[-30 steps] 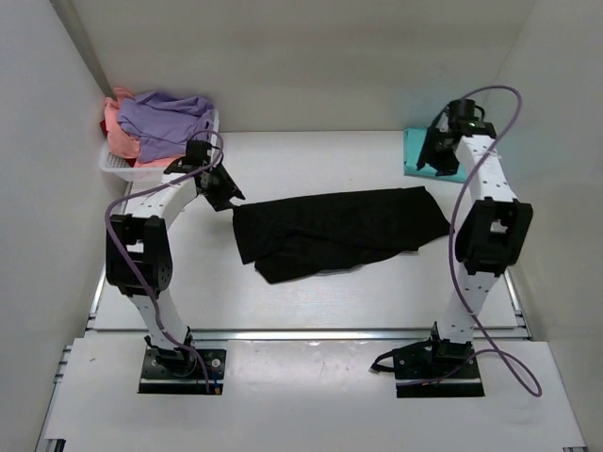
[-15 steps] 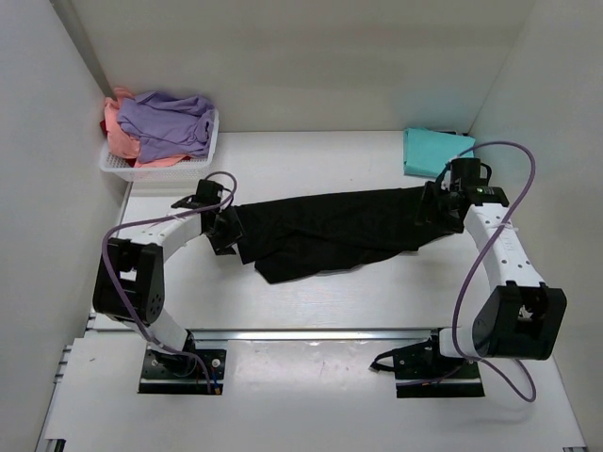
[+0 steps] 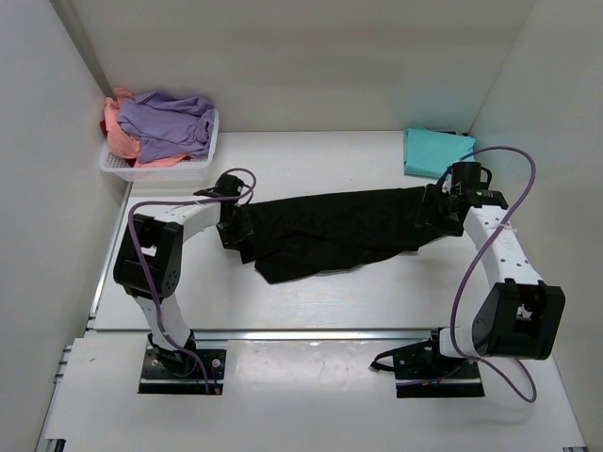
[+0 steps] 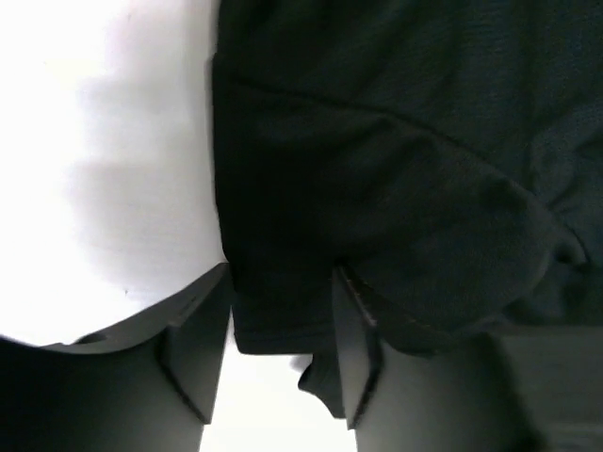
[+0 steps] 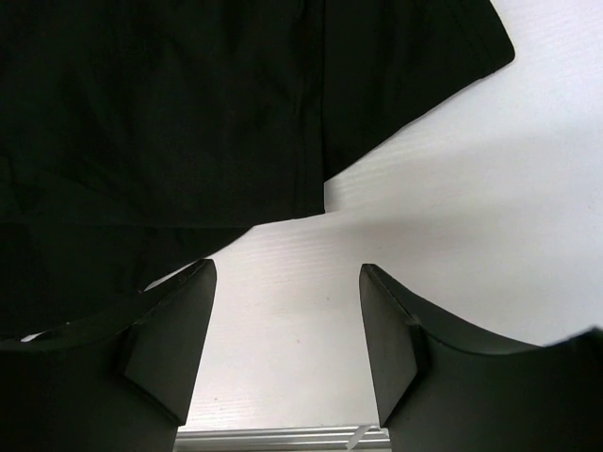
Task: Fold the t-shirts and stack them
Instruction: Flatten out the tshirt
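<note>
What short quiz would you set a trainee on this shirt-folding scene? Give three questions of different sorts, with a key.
1. True or false: the right gripper is shut on the black t-shirt.
2. Where does the teal t-shirt lie? A) on top of the black t-shirt; B) at the far right corner of the table; C) crumpled at the table's near edge.
3. Fill in: the black t-shirt's edge lies between the open fingers of the ___ gripper.

Key
1. False: its jaws stand open over bare table, just short of the cloth.
2. B.
3. Left: the left gripper straddles the edge.
</note>
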